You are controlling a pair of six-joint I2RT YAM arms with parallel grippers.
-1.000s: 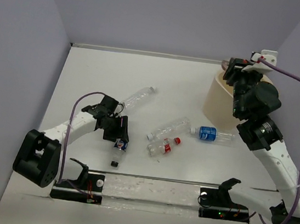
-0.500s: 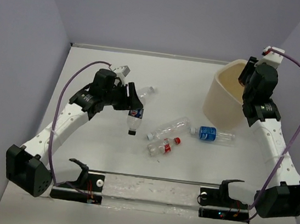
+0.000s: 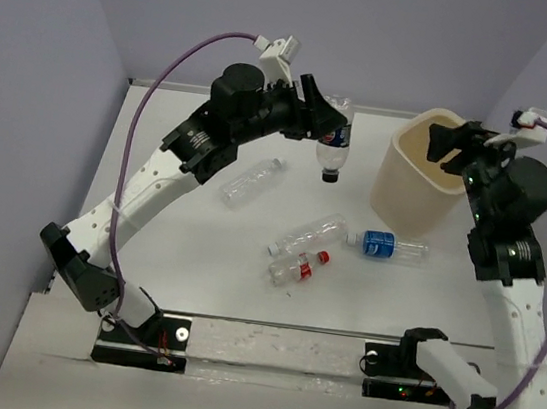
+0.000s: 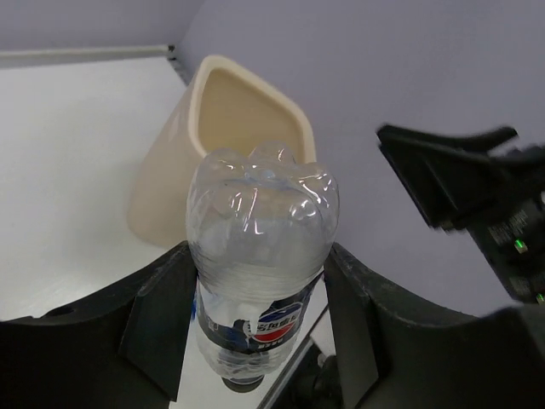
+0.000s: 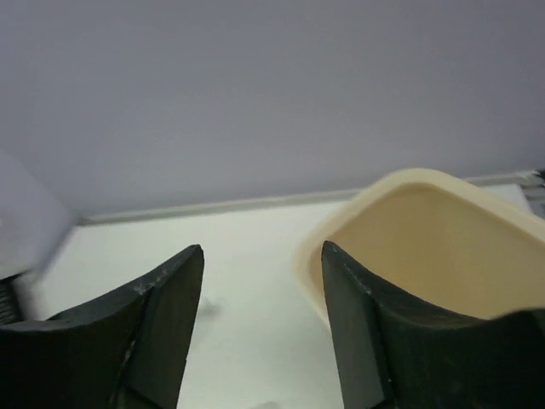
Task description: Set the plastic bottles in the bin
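Observation:
My left gripper [image 3: 327, 123] is shut on a clear plastic bottle [image 3: 334, 144] with a blue-red label, which hangs cap down in the air left of the bin [image 3: 408, 197]. In the left wrist view the bottle [image 4: 260, 247] fills the space between the fingers, with the cream bin [image 4: 166, 187] behind it. My right gripper [image 3: 449, 147] is open and empty over the bin's right rim. The right wrist view shows its gripper [image 5: 262, 256] spread wide beside the bin [image 5: 443, 247]. Several more bottles lie on the table: a clear one [image 3: 252, 182], another [image 3: 308, 233], a red-capped one [image 3: 298, 266] and a blue-labelled one [image 3: 385, 244].
Grey walls close off the table at the back and both sides. A black-and-clear rail [image 3: 274, 351] runs along the near edge between the arm bases. The right arm [image 4: 460, 183] shows dark against the wall in the left wrist view.
My left arm has lifted the bottle off the table and carried it back and right toward the bin. My right gripper has opened wider and shifted over the bin's right rim.

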